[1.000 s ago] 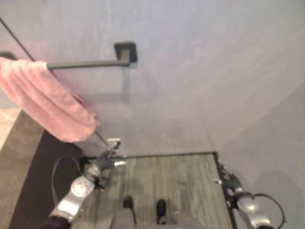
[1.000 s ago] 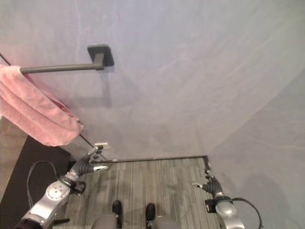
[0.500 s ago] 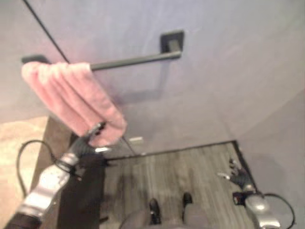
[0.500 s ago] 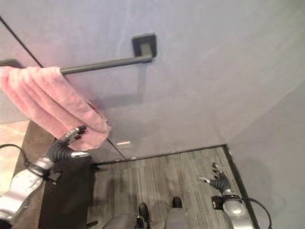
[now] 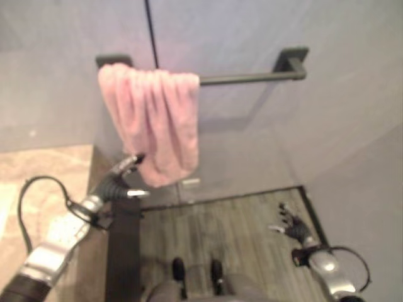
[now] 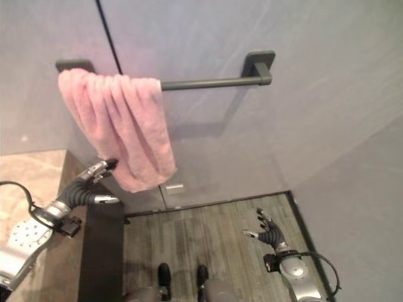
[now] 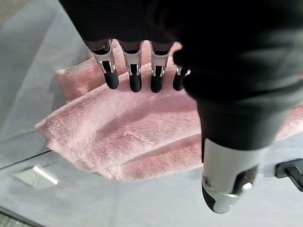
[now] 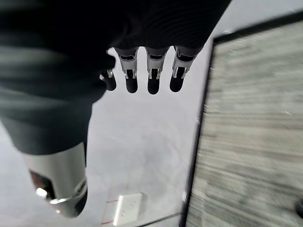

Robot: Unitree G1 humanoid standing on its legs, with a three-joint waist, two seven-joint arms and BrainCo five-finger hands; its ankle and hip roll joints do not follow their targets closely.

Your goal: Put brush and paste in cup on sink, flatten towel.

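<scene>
1. Left robot hand (image 6: 88, 187): raised near the lower edge of the towel (image 6: 126, 135), fingers straight and relaxed, thumb apart, holding nothing. In the left wrist view its fingertips (image 7: 135, 82) point at the pink cloth; whether they touch it I cannot tell.
2. Right robot hand (image 6: 269, 233): low over the floor (image 6: 208, 233), well apart from the towel, fingers spread and loose, nothing in it. Right wrist view has the fingers (image 8: 152, 80) straight, pointing at the wall base.
3. Floor: grey wood-grain planks, bounded by a dark skirting line (image 5: 245, 194) where it meets the wall.
4. Desk (image 6: 31, 182): beige stone-look top at the robot's left, with a dark side panel (image 6: 104, 251) dropping to the floor. Left arm reaches across above it.
5. Small white wall plate (image 6: 175, 187) sits low on the wall, just below the towel's hanging end.
6. Towel: pink, bunched in folds at the left end of the dark towel bar (image 6: 208, 82), hanging down, not spread flat. Rest of the bar to the right is bare.
7. Bar mounts: one dark bracket (image 6: 259, 63) at the right end, one (image 6: 72, 64) at the left, just above the towel.
8. Wall (image 6: 302, 113): plain grey; a thin dark vertical seam (image 6: 108, 34) runs up above the towel. A second grey wall meets it at the right.
</scene>
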